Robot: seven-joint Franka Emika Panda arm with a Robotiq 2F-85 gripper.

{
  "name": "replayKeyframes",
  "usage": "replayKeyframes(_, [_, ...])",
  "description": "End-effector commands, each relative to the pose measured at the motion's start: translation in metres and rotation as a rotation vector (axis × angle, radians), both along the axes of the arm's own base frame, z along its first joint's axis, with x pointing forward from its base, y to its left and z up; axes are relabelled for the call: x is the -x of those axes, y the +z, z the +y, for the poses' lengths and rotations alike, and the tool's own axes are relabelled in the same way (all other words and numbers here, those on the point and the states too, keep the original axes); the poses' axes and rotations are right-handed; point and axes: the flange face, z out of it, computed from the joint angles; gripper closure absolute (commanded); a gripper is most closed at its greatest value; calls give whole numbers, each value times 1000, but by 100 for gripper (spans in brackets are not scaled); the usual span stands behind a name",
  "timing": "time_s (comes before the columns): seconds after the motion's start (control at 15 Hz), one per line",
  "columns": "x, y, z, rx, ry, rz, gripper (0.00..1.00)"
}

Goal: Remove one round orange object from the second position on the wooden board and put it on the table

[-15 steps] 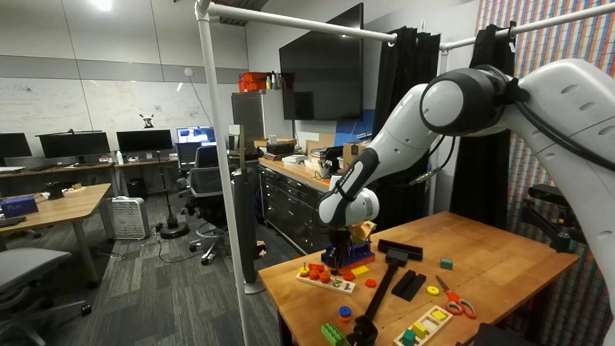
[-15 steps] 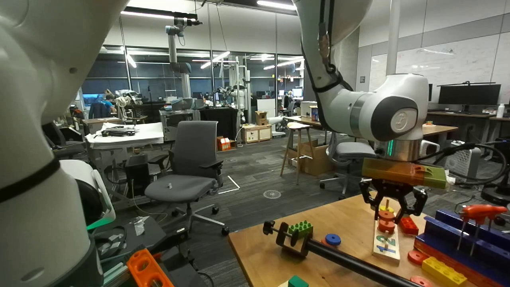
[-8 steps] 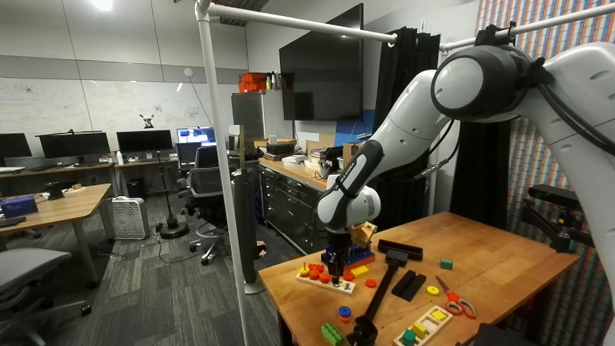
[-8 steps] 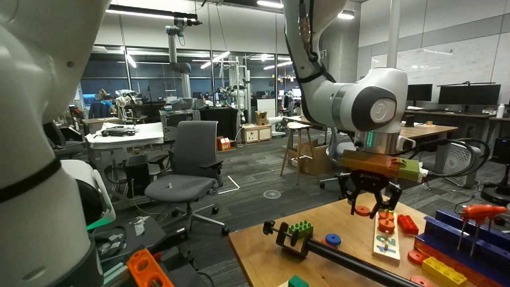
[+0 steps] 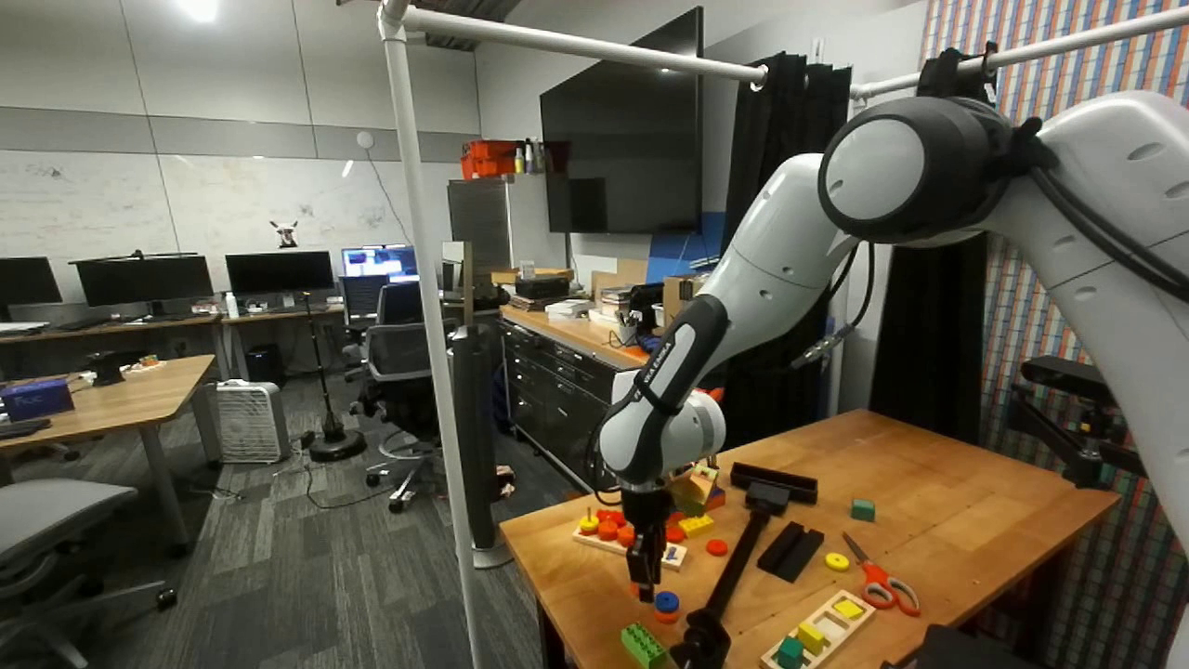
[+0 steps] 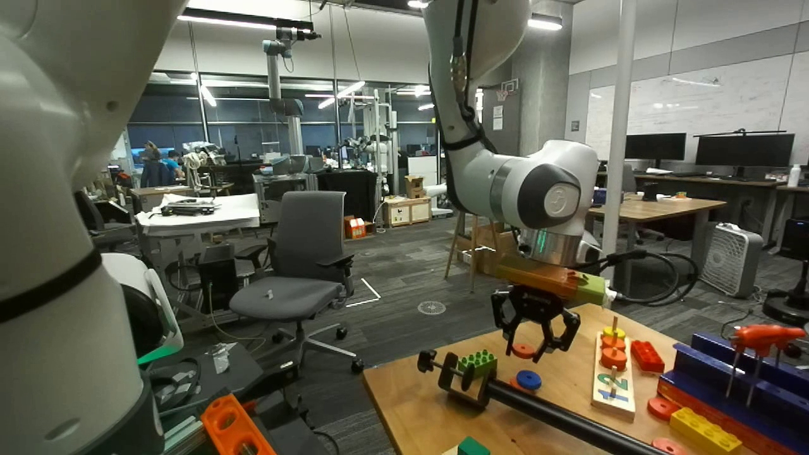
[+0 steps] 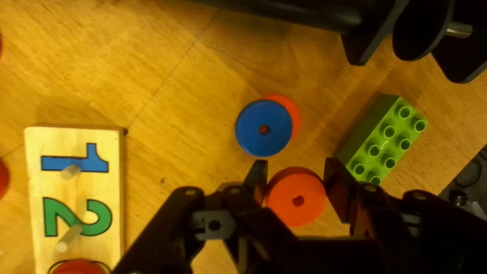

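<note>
My gripper (image 6: 523,356) is shut on the round orange object (image 7: 296,198), which sits flat between the two fingertips in the wrist view. The gripper (image 5: 644,593) holds it above the table (image 5: 892,465), in front of the wooden board and close to the blue disc. The wooden board (image 6: 603,404) shows bare pegs at 1 and 2, with orange-red pieces (image 6: 613,359) and a yellow one farther along. In the wrist view the board's end (image 7: 76,186) lies at the left. In an exterior view the arm partly hides the board (image 5: 591,541).
A blue disc (image 7: 262,127) lies on an orange disc beside the gripper. A green brick (image 7: 380,144) is to its right. A black clamp bar (image 6: 562,426) crosses the table. A blue-and-red toy (image 6: 727,385), a yellow brick (image 5: 695,526) and scissors (image 5: 878,583) lie around.
The gripper has carried the orange piece down and away from the board, toward the blue disc and green brick. Peg 2 has come into clear view.
</note>
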Motion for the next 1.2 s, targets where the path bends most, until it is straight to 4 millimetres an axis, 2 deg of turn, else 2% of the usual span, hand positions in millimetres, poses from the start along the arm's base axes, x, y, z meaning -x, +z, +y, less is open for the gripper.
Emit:
replayKeyframes(0.0, [-2, -16, 9, -12, 4, 17, 81])
replayKeyframes(0.13, [-4, -26, 11, -20, 7, 28, 81])
replayKeyframes(0.73, [-14, -35, 15, -29, 9, 30, 81])
replayKeyframes(0.8, [-14, -35, 14, -28, 7, 31, 65])
replayKeyframes(0.87, [-14, -36, 15, -28, 5, 31, 31])
replayKeyframes(1.0, [-14, -36, 14, -29, 1, 32, 24])
replayKeyframes(1.13, [-14, -33, 13, -28, -4, 29, 8])
